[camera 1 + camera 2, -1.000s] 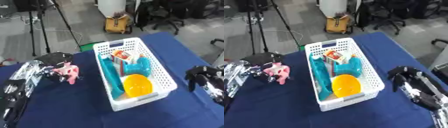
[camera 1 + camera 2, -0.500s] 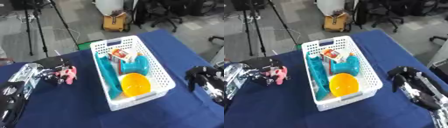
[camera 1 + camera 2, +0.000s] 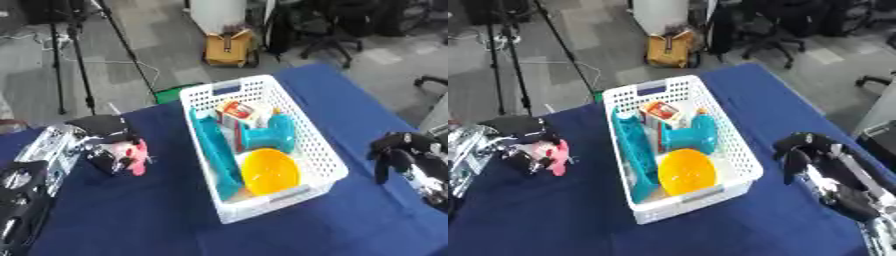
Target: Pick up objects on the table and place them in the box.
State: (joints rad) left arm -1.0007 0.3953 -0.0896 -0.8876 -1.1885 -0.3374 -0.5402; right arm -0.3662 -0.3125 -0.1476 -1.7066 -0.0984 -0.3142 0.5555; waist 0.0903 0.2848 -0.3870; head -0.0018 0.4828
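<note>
Gripping a small pink soft toy (image 3: 131,154), the robot's black left hand (image 3: 103,137) sits over the dark blue tablecloth (image 3: 149,220) at the left of the scene, its fingers curled round the toy's upper part while the pink legs hang out on the right side of the hand. Just to the right stands the white perforated plastic basket (image 3: 319,150), long axis running from far to near. Inside it lie a round yellow bowl (image 3: 269,172) at the near end, a teal dumbbell-shaped piece (image 3: 264,138) in the middle, a long teal flat piece (image 3: 215,154) along the left wall, and a small white and orange carton (image 3: 241,113) toward the far end. At the right edge the right hand (image 3: 802,152) hovers above the cloth, well apart from the basket, fingers curled downward and holding nothing.
</note>
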